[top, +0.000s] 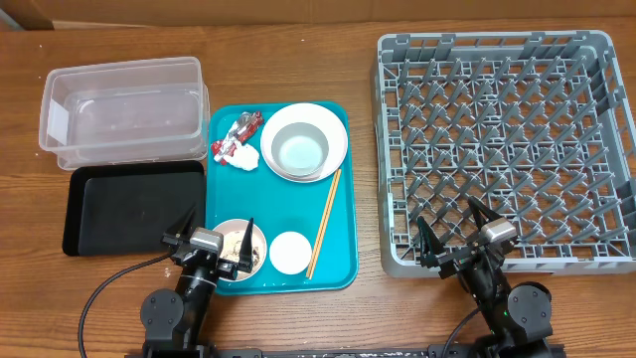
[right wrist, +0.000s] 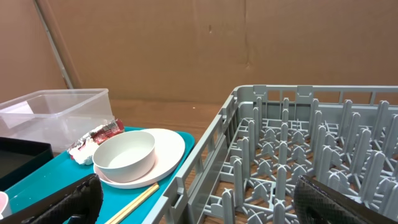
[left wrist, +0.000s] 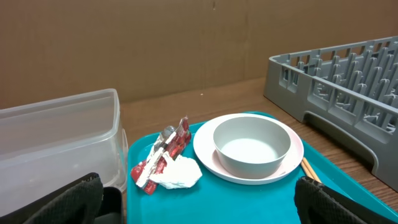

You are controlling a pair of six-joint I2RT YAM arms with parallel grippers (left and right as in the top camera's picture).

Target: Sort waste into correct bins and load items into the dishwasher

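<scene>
Grey plastic dish rack (top: 517, 139) stretches ahead of the right gripper (top: 454, 229), whose jaws stand spread above the rack's near rim. Next in size, the teal tray (top: 288, 214) lies ahead of the left gripper (top: 216, 231), whose jaws are likewise spread wide. The clear tub (top: 124, 109) sits well ahead and to the left of those jaws, and the black tray (top: 134, 207) is just left of them.

On the teal tray:
- The pink plate (top: 331, 123), carrying the grey bowl (top: 296, 151), is ahead and slightly right.
- The small bowl (top: 261, 239), holding scraps, lies under the left gripper's right finger.
- The white cup (top: 290, 253) is just to the right of that finger.
- The chopsticks (top: 325, 221) lie further right.
- The wrapper (top: 238, 137) and the napkin (top: 245, 157) are ahead, touching each other beside the plate.
</scene>
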